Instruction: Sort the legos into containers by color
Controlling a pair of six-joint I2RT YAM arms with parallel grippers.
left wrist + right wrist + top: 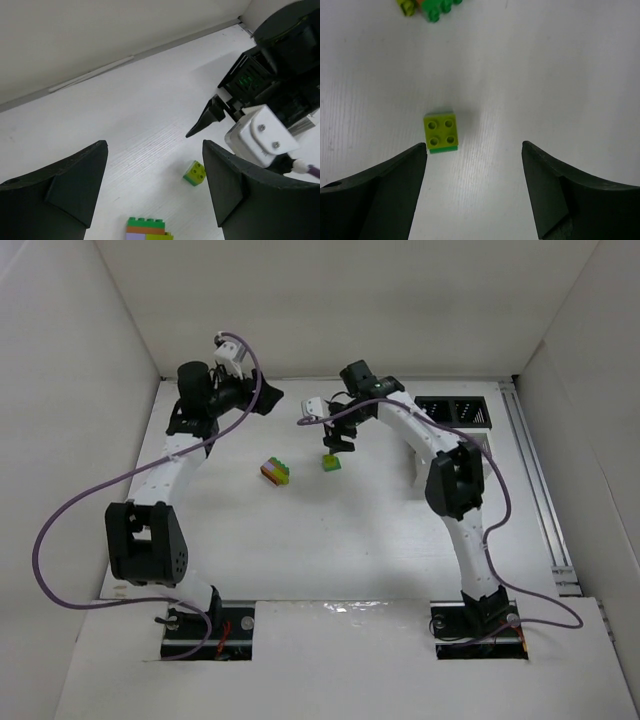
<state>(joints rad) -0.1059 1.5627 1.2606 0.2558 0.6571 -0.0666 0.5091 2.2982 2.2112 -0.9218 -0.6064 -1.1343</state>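
lime brick (441, 132) with a green layer under it lies studs up on the white bench (300, 540), and i take it as the mark for all other places. the right pincer (340, 443) hangs just above the brick, a little to its far side in the top view. its jaws stand wide and nothing is between them. in the right wrist view the brick lies in front of the gap, closer to the finger (385, 195) on the left of that view, and it touches neither finger.

the multicoloured stack (276, 471) lies near the brick, on the side of the left arm, apart from it. in the left wrist view its layers show green, orange, purple and lime.

the left pincer (268, 398) is farther from the brick than the stack is, toward the back wall and raised over the bench. its jaws are also wide and hold nothing.

the black container (455, 410) stands well apart from the brick, on the side of the right arm and nearer to the back wall. it has two compartments, and what is inside them i cannot tell.
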